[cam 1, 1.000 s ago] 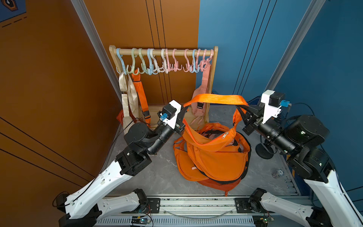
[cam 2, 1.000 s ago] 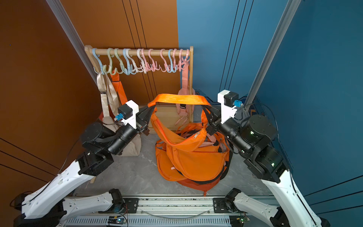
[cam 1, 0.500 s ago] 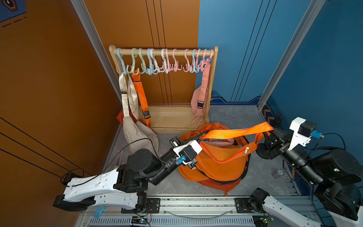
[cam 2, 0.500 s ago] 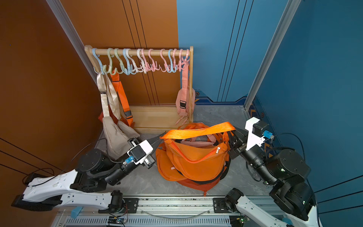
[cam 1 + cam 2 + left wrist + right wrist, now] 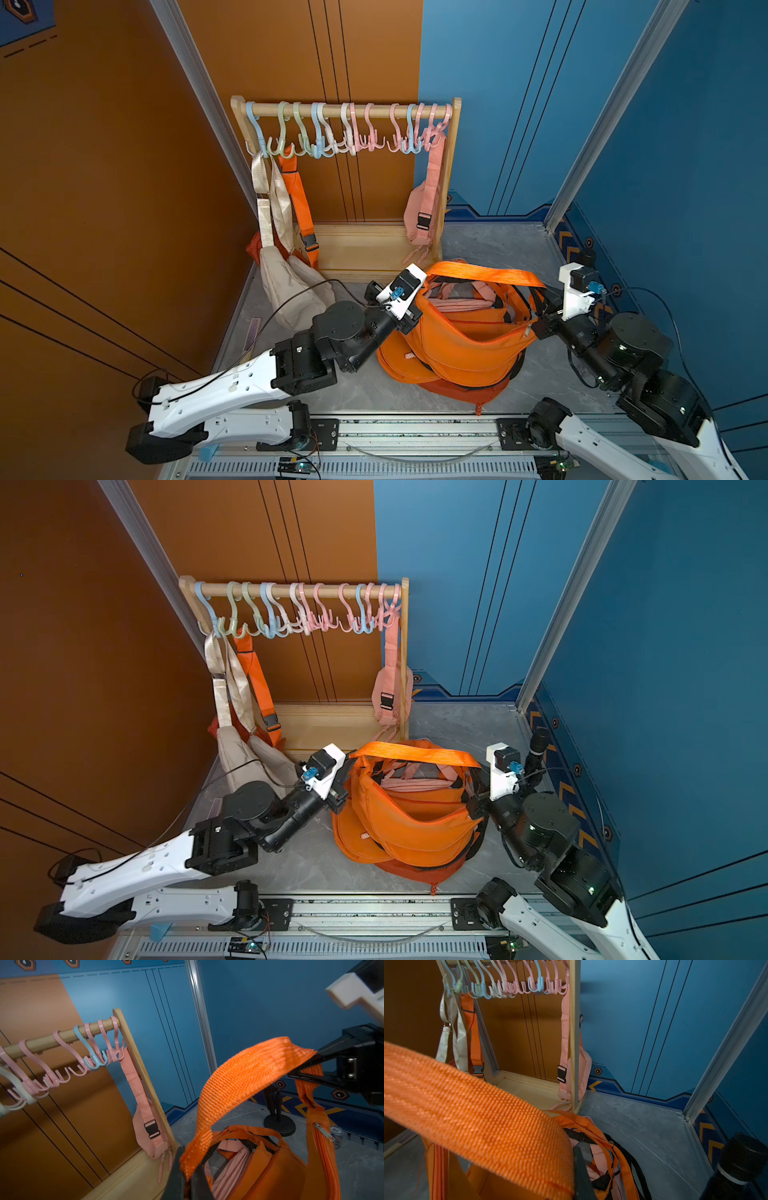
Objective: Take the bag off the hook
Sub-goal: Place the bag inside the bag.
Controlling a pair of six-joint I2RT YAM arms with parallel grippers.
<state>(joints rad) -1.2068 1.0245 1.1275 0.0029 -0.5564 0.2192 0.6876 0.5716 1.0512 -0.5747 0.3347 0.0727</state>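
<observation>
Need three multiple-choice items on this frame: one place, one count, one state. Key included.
1. Where on the rack does the pink bag hang? A) end by the blue wall B) middle C) end by the orange wall
2. How many bags hang from the hooks? A) one B) three C) five
3. The strap of the orange bag before the rack is: A) pinched by both grippers B) looped on a hook C) lying loose on the floor

Key: 1 A, its hook is the last on that side. 2 B, beige bag, hanging orange bag, pink bag. 3 A, left gripper and right gripper are each shut on one end.
</observation>
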